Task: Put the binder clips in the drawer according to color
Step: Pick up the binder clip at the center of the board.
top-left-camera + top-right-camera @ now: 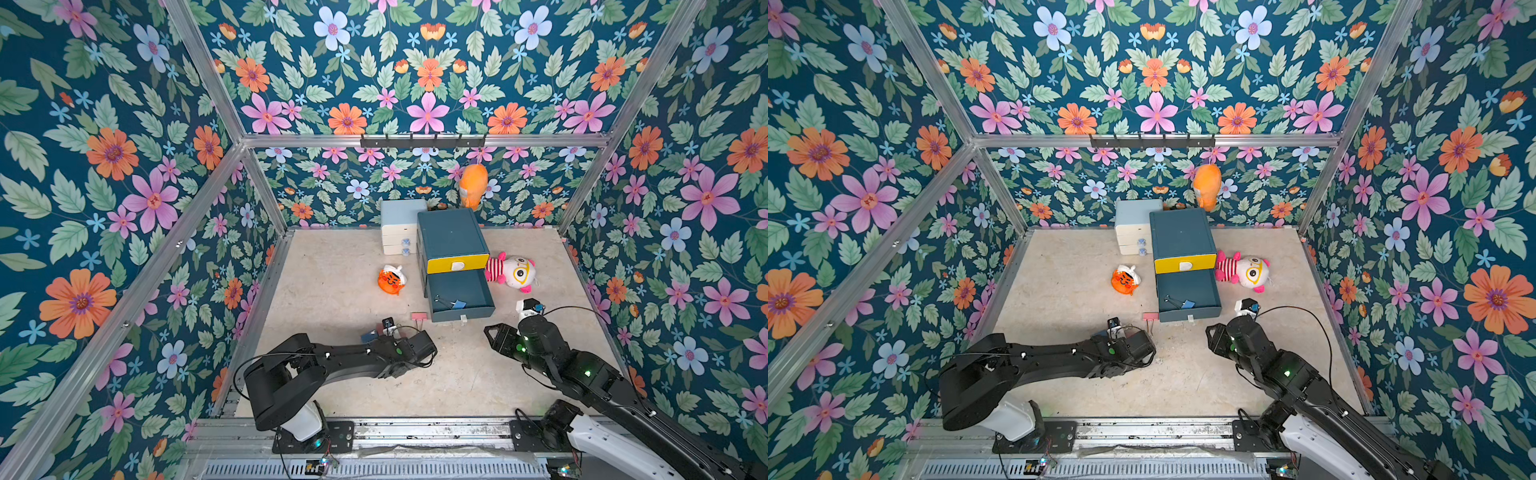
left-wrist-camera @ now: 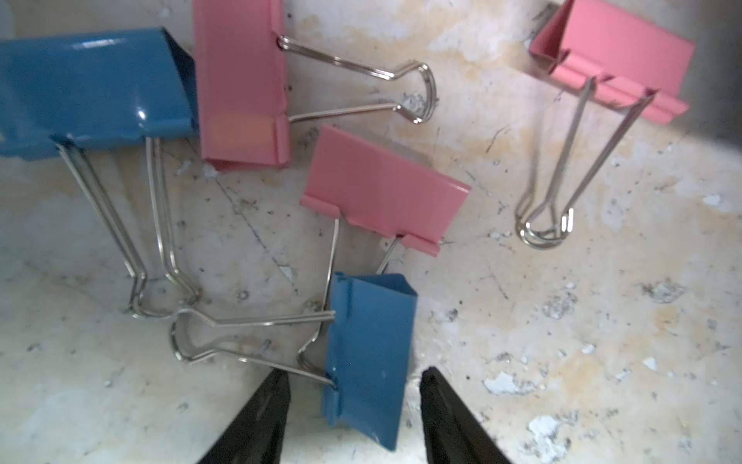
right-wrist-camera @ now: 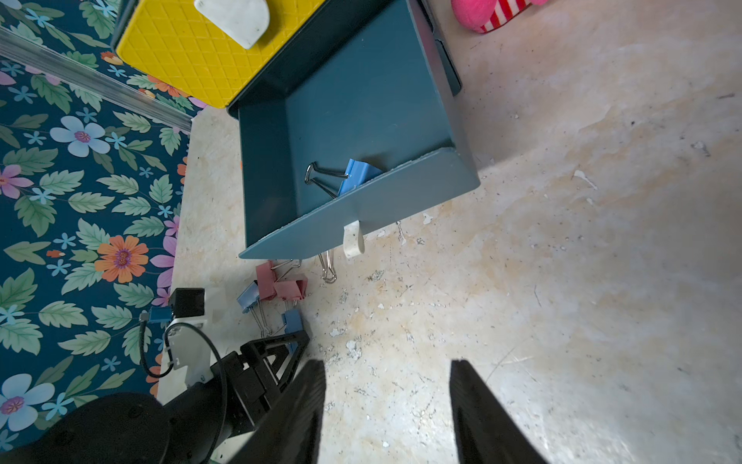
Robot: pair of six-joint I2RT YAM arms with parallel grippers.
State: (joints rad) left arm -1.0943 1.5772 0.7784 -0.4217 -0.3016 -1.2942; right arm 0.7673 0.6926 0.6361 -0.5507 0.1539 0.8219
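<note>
The drawer cabinet (image 1: 451, 235) is dark teal with a yellow top front. Its lower drawer (image 3: 361, 217) is pulled out, and one blue binder clip (image 3: 357, 176) lies inside. In the left wrist view my left gripper (image 2: 355, 377) is open and straddles a small blue clip (image 2: 369, 357) on the floor, with a gap at each finger. Beyond it lie three pink clips (image 2: 381, 189), (image 2: 241, 80), (image 2: 618, 60) and a larger blue clip (image 2: 92, 88). My right gripper (image 3: 387, 365) is open over bare floor in front of the drawer, holding nothing.
A pale-blue-and-white drawer unit (image 1: 401, 226) stands left of the cabinet. An orange tiger toy (image 1: 390, 280) lies on the floor to the left, and a pink-striped plush (image 1: 511, 272) to the right. An orange plush (image 1: 473, 185) hangs from the hook rail (image 1: 422, 141).
</note>
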